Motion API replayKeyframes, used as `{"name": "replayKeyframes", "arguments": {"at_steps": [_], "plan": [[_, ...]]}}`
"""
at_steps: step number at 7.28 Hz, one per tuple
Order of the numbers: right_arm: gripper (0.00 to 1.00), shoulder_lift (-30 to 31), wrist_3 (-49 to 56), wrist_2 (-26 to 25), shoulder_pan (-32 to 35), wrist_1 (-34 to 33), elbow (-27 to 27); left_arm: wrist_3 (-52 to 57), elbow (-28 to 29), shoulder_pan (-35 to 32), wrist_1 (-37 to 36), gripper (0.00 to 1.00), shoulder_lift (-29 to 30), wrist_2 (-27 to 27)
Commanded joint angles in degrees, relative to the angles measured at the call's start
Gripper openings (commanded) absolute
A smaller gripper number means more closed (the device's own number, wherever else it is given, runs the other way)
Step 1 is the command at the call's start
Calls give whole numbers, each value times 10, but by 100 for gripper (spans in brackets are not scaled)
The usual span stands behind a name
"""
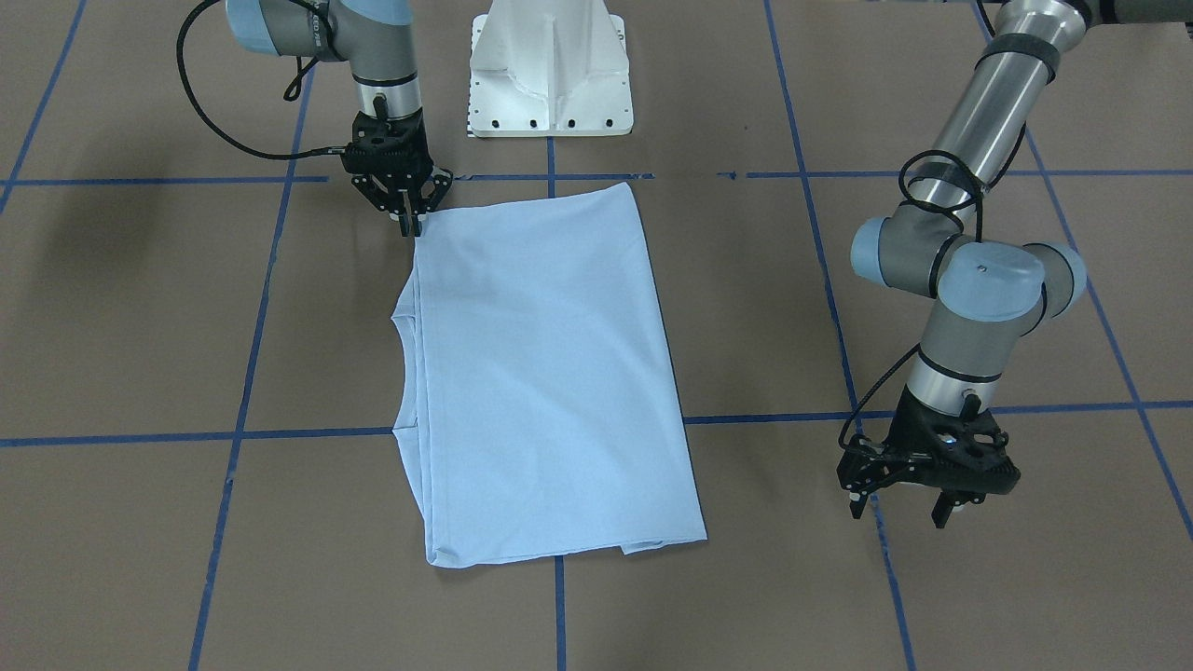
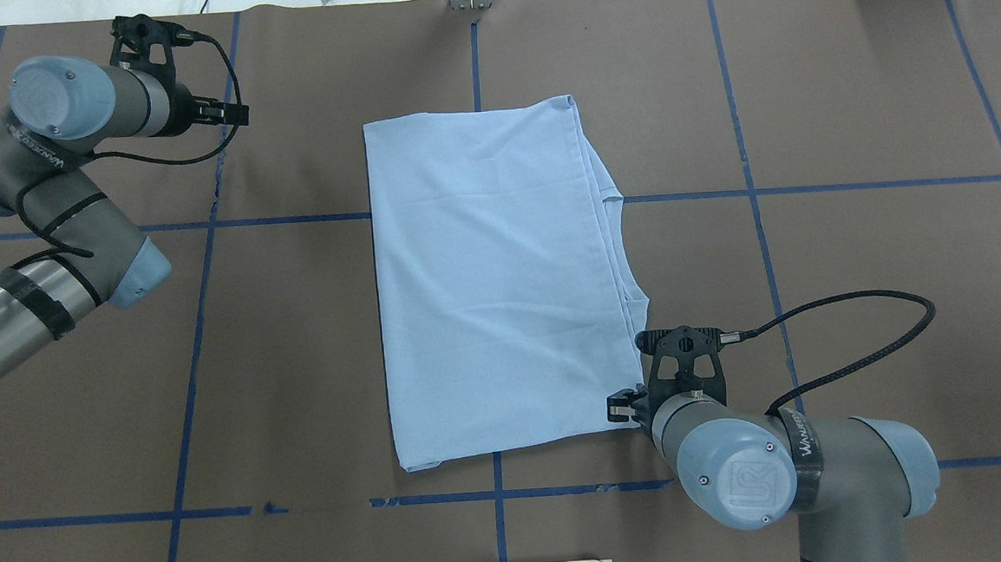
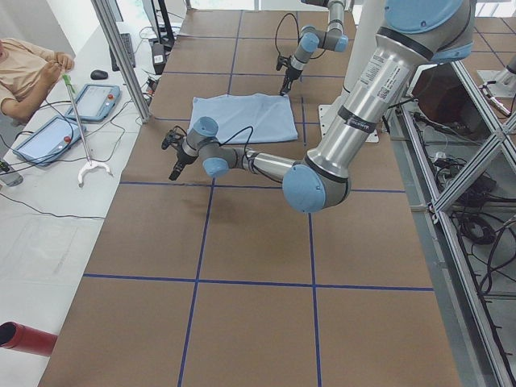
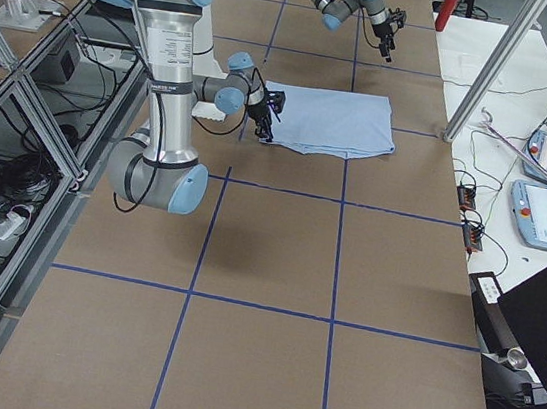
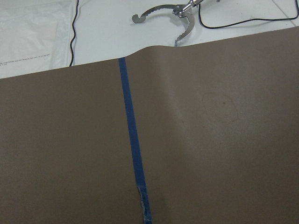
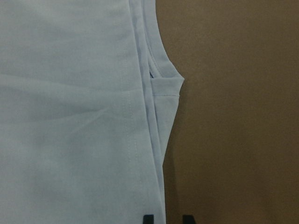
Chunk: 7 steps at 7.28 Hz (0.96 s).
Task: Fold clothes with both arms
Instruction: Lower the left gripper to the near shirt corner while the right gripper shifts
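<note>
Surface: matte brown sheet, flat, gridded with blue tape lines. A white pedestal base sits at the robot's edge.

Right arm and left arm: polished silver tubes, grey joints, pale blue caps, black cable looped alongside.

T-shirt: light blue, soft knit, smooth with faint creases. It is folded into a long rectangle and lies flat mid-surface, just ahead of the base. The layered edges and the collar face the robot's right. The right wrist view shows fine stitch lines and a sliver of dark label tucked under the collar.

Right hand: black, sits at the shirt's corner nearest the base, on the collar side. In my right wrist view the fingertips stand close together with a narrow gap. One is over cloth, the other over bare brown, and the shirt's edge runs between them. The cloth there lies flat, with none of it gripped as far as I can see.

Left hand: fingers spread wide, nothing in them, over bare surface well apart from the shirt, off its far corner on the robot's left. Its wrist view shows brown sheet, one tape line and, beyond the sheet's far edge, a white surface with a metal clamp, cables and a plastic bag.

Pose: the right wrist is tilted, hand pointing down at a slight slant. The left forearm slants out from the base, the wrist doubles back at the joint cluster, and the hand points down.
</note>
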<state>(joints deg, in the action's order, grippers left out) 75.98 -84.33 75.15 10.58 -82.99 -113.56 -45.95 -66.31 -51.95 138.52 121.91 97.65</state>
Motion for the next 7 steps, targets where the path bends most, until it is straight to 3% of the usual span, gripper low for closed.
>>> {"name": "replayKeyframes", "arguments": {"at_steps": [1,2,3,5,7], "plan": [[100,-5,7,10,26,5,-22,0,-14,0,-1,100,0,2],[100,-4,-2,20,39,40,-33,-18,-33,1,-5,100,-1,26],[100,13,-50,20,47,122,-30,-85,-66,1,-9,100,-15,57],[100,25,-147,18,63,192,-30,-182,-210,50,-24,100,-82,69],[100,32,-181,18,68,251,-10,-325,-380,159,-146,100,-113,39]]}}
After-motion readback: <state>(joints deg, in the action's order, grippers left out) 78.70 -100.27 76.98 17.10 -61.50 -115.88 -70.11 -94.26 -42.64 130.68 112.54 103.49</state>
